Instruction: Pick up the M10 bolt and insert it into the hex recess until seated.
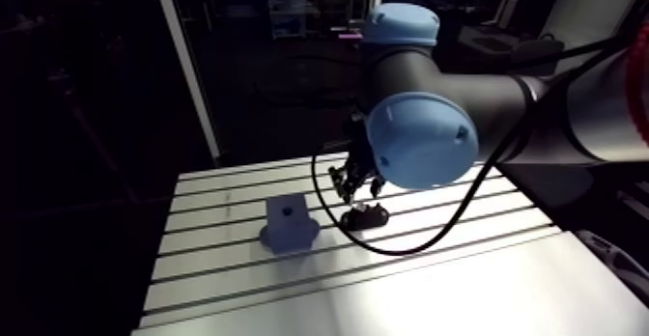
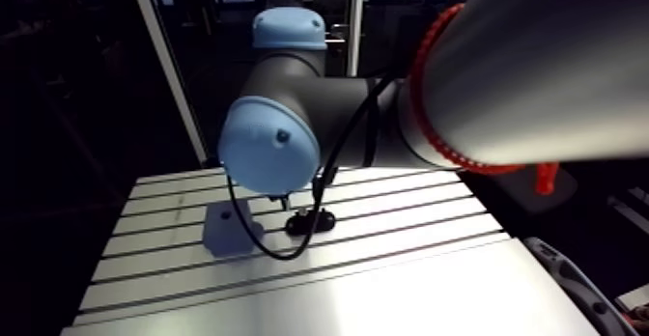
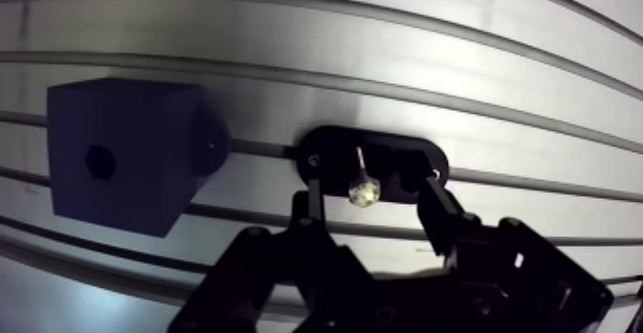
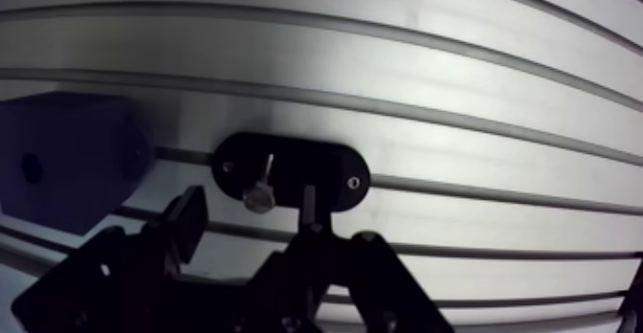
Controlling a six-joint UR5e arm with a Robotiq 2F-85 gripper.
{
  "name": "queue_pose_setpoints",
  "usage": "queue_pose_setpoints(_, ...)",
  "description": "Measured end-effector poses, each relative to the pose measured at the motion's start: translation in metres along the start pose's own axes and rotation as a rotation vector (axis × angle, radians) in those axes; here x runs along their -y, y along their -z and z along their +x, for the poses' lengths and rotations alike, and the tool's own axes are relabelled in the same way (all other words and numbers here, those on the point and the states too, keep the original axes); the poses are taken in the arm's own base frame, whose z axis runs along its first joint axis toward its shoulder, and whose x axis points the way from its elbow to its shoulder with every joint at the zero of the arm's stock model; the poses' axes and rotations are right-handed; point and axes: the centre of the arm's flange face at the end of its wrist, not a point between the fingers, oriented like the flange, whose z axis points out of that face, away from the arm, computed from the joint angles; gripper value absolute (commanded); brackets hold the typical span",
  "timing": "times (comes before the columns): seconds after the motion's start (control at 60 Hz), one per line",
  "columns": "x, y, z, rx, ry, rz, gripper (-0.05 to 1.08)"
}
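The M10 bolt [image 3: 363, 189] stands in a black oval holder [image 3: 330, 147], its bright hex head towards the camera. In the wrist view my gripper [image 3: 369, 197] is open just above the holder. Its fingers [image 3: 308, 206] flank the bolt head with a gap on each side. Beside the holder sits the blue block [image 3: 144, 179], with the small hex recess [image 3: 99, 160] in its face. In the arm view the gripper [image 1: 355, 189] hangs over the holder [image 1: 364, 217], and the block [image 1: 288, 223] is to its left.
Everything rests on the slotted aluminium table [image 1: 454, 282], whose grooves run across it. A black cable [image 1: 406, 248] loops down over the table just in front of the holder. The block's round base flange [image 3: 212, 145] nearly reaches the holder.
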Motion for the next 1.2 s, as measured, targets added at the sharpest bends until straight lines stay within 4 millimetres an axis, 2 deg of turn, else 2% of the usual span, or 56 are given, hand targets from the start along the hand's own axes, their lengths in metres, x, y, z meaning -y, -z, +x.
queue_pose_setpoints(0.167,0.0,-0.003,-0.002,0.005,-0.002,-0.001,0.47)
queue_pose_setpoints(1.2,0.001,-0.011,-0.007,0.007,-0.008,-0.006,0.48)
